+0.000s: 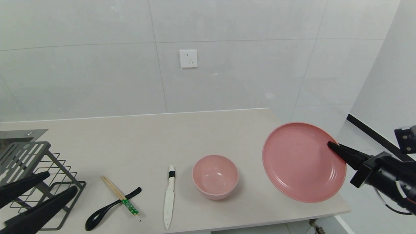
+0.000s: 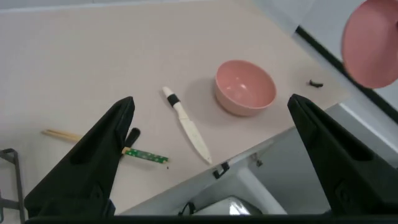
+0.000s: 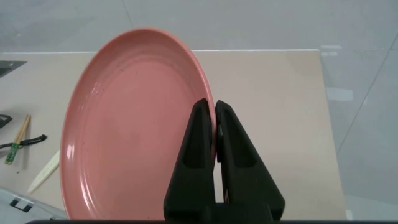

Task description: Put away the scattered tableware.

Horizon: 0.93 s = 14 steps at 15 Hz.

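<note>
One thin pinch: clamped tilted pink plate (image 1: 299, 162) by rim with right gripper (image 3: 216, 107); risked slipping, dropping. Held left gripper (image 1: 61, 181) wide apart, empty.

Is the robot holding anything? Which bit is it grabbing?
The right tool pinches the pink plate by its rim. The left tool is open and holds nothing.

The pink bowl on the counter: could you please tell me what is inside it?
Nothing shows inside the pink bowl; its inner wall and bottom look bare in the head view. The patch of counter beneath it is covered by the bowl.
</note>
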Tool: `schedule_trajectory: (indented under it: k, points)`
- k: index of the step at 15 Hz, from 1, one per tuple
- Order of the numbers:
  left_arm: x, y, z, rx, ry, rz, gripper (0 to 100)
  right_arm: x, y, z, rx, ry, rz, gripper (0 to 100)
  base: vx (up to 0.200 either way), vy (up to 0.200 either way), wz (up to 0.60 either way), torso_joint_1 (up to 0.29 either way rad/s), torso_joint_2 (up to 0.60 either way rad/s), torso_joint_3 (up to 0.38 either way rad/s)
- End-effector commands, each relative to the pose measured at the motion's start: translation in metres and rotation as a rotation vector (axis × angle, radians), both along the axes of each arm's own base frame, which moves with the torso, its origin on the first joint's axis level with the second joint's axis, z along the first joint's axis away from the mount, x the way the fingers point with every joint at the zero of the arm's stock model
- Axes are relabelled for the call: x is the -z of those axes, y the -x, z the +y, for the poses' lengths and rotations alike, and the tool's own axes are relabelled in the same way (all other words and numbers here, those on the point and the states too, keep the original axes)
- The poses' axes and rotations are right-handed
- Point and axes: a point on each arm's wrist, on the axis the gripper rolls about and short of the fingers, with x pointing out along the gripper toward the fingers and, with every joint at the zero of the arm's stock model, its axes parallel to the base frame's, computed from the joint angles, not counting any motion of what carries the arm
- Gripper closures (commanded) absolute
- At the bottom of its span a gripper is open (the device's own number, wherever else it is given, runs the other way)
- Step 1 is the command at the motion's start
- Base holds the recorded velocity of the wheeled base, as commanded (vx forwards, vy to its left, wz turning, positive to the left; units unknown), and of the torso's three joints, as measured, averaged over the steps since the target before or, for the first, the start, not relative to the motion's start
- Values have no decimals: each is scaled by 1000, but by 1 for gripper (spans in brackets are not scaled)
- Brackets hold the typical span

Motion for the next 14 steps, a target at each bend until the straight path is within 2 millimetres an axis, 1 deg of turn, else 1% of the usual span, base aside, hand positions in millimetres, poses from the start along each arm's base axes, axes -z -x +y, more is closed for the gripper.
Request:
schedule_trajectory:
  k: [1, 2, 3, 4, 6, 7, 9, 10, 11, 12, 14]
  points:
    - [6, -67, -14, 48, -98, 181, 0, 1, 1, 0, -3, 6, 2, 100, 0, 0, 0, 0, 0, 0]
    - [5, -83, -20, 63, -101, 212, 0, 1, 1, 0, -3, 6, 2, 100, 0, 0, 0, 0, 0, 0]
    - [14, -103, -24, 71, -114, 283, 0, 1, 0, 0, -2, 7, 3, 100, 0, 0, 0, 0, 0, 0]
    - [24, -115, -31, 95, -130, 340, 0, 1, 0, 0, -2, 7, 3, 100, 0, 0, 0, 0, 0, 0]
    - [43, -127, -50, 171, -167, 428, 0, 0, 1, 0, 2, 7, -2, 100, 0, 0, 0, 0, 0, 0]
    - [49, -134, -59, 182, -187, 457, 0, -1, 1, -2, 11, 6, -8, 100, 0, 0, 0, 0, 0, 0]
    - [51, -148, -70, 187, -204, 467, 0, -1, 1, -4, 20, 7, -8, 100, 0, 0, 0, 0, 0, 0]
    - [52, -160, -81, 203, -209, 471, 0, -1, 1, -4, 18, 7, -8, 100, 0, 0, 0, 0, 0, 0]
    - [52, -161, -83, 208, -208, 474, 0, -1, 1, -4, 18, 7, -8, 100, 0, 0, 0, 0, 0, 0]
    - [57, -171, -93, 209, -209, 493, 0, -1, 1, -4, 18, 7, -7, 100, 0, 0, 0, 0, 0, 0]
    - [66, -184, -100, 187, -215, 497, 0, 1, 0, -4, 20, 6, 3, 100, 0, 0, 0, 0, 0, 0]
